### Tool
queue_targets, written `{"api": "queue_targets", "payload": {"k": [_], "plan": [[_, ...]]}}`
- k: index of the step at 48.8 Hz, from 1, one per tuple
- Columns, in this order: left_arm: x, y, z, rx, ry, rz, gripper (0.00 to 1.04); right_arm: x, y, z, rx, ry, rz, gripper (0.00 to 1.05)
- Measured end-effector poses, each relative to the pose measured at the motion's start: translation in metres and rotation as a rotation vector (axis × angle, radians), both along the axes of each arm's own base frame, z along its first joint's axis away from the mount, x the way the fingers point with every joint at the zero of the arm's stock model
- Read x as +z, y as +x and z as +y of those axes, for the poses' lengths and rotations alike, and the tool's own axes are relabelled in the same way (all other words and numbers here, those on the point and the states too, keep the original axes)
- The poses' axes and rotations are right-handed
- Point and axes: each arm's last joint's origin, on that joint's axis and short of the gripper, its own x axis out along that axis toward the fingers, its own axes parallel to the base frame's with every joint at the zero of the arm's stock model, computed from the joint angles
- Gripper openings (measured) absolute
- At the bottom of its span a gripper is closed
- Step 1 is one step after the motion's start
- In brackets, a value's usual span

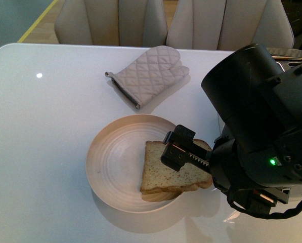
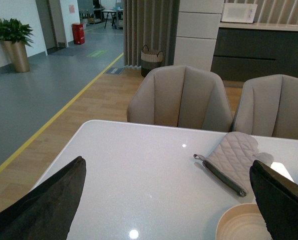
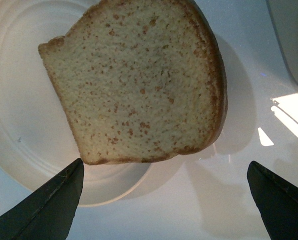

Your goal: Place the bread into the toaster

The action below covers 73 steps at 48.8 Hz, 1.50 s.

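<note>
The speckled tan bread slice (image 3: 139,85) lies on the round beige plate (image 1: 110,167) beneath the right gripper (image 3: 163,200), its fingers wide and empty, so lifting it into the silver toaster (image 1: 296,62) remains.

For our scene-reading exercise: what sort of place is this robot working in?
Probably a dining corner in an open office or showroom: a white table with padded chairs, a kitchen counter behind, and a potted plant by a wide corridor.
</note>
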Motion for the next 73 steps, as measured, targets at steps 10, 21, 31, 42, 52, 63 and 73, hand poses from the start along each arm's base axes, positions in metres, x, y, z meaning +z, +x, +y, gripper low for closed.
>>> {"api": "queue_targets", "payload": {"k": [10, 21, 31, 42, 52, 63, 73], "plan": [[0.0, 0.0, 0.0, 0.0, 0.0, 0.0, 0.98, -0.016, 0.003, 0.002, 0.029, -0.06, -0.011, 0.96], [0.0, 0.0, 0.0, 0.0, 0.0, 0.0, 0.98, -0.03, 0.012, 0.01, 0.025, -0.089, -0.024, 0.96], [0.0, 0.0, 0.0, 0.0, 0.0, 0.0, 0.98, -0.034, 0.023, 0.016, 0.016, -0.075, -0.055, 0.96], [0.0, 0.0, 0.0, 0.0, 0.0, 0.0, 0.98, -0.038, 0.028, 0.017, 0.011, -0.077, -0.053, 0.96], [0.0, 0.0, 0.0, 0.0, 0.0, 0.0, 0.98, -0.038, 0.028, 0.016, 0.001, -0.082, -0.044, 0.94], [0.0, 0.0, 0.0, 0.0, 0.0, 0.0, 0.98, -0.039, 0.029, 0.012, -0.016, -0.103, -0.043, 0.57], [0.0, 0.0, 0.0, 0.0, 0.0, 0.0, 0.98, -0.038, 0.029, 0.012, -0.023, -0.102, -0.044, 0.26]]}}
